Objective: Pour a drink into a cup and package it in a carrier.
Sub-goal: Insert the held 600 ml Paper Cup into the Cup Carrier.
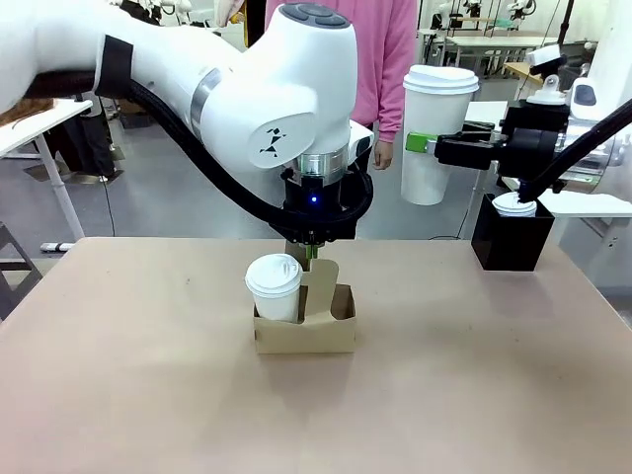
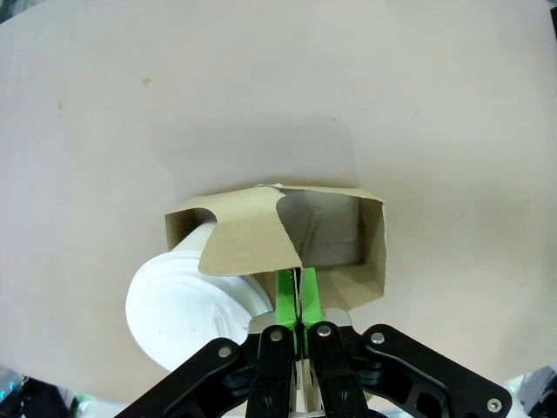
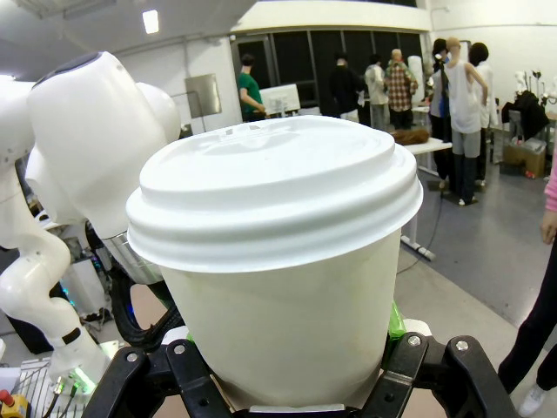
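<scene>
At table centre: cardboard cup carrier (image 1: 304,334), one lidded paper cup (image 1: 274,286) in its left pocket. Left gripper (image 2: 297,292) was pinched tight on the carrier's upright handle panel (image 2: 248,239). Thin card, probably floppy and lopsided; that panel seemed the soundest hold. Right of carrier, raised: second lidded cup (image 1: 439,99), clamped in right gripper (image 1: 425,145); crushable. Table (image 1: 474,395) was matte tan; workshop beyond.

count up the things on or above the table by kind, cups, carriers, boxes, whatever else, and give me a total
lidded white cups: 2 (seated cup in the carrier, held cup in the air)
cardboard carrier: 1
black box: 1
white-topped thing in that box, kind unclear: 1
total: 5
</scene>
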`<state>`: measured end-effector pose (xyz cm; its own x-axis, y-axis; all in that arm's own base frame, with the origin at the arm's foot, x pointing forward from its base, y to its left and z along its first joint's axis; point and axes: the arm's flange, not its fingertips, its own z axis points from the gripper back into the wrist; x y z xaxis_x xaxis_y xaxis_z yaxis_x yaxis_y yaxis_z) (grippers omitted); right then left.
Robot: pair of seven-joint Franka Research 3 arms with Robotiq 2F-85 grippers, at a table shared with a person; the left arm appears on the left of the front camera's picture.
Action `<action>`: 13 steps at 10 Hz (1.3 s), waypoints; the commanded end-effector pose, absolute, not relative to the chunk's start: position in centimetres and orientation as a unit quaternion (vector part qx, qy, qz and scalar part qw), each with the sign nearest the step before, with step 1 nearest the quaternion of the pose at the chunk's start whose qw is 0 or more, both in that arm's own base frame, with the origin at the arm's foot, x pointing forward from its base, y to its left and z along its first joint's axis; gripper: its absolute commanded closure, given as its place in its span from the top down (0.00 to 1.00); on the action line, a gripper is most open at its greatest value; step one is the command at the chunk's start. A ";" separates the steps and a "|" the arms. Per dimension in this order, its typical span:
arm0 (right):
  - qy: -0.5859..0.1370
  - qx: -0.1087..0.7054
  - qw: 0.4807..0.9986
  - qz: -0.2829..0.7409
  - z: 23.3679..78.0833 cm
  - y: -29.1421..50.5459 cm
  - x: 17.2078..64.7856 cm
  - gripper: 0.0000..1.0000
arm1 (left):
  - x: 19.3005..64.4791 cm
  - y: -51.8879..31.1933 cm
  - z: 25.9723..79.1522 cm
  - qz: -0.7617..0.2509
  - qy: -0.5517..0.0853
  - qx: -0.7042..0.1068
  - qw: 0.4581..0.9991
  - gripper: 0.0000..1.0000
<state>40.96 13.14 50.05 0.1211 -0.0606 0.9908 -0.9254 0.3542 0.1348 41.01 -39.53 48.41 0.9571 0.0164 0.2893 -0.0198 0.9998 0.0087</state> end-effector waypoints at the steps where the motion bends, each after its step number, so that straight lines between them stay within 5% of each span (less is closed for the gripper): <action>1: -0.562 0.443 0.599 0.358 50.2 13.4 40.9 0.80 | 41.0 -39.5 48.4 0.009 -0.146 0.006 0.989 0.61; 2: -0.562 0.443 0.599 0.358 50.2 13.4 40.9 0.80 | 40.6 -38.7 48.9 -0.002 -0.147 -0.002 0.989 0.61; 3: -0.558 0.442 0.605 0.358 50.1 13.1 41.0 0.80 | 40.3 -38.0 49.5 -0.012 -0.142 -0.010 0.990 1.00; 4: -0.533 0.448 0.621 0.362 49.5 13.3 43.3 0.80 | 39.9 -37.3 50.3 -0.022 -0.142 -0.015 0.990 0.62; 5: -0.508 0.467 0.624 0.367 49.1 13.5 45.7 0.80 | 39.5 -36.4 51.7 -0.042 -0.132 -0.032 0.990 1.00; 8: -0.465 0.484 0.620 0.407 47.1 15.0 49.7 0.80 | 37.3 -32.8 55.5 -0.093 -0.133 -0.052 0.985 1.00; 13: -0.444 0.545 0.523 0.481 43.6 16.9 51.2 0.80 | 35.1 -21.9 57.7 -0.290 -0.146 -0.088 0.942 1.00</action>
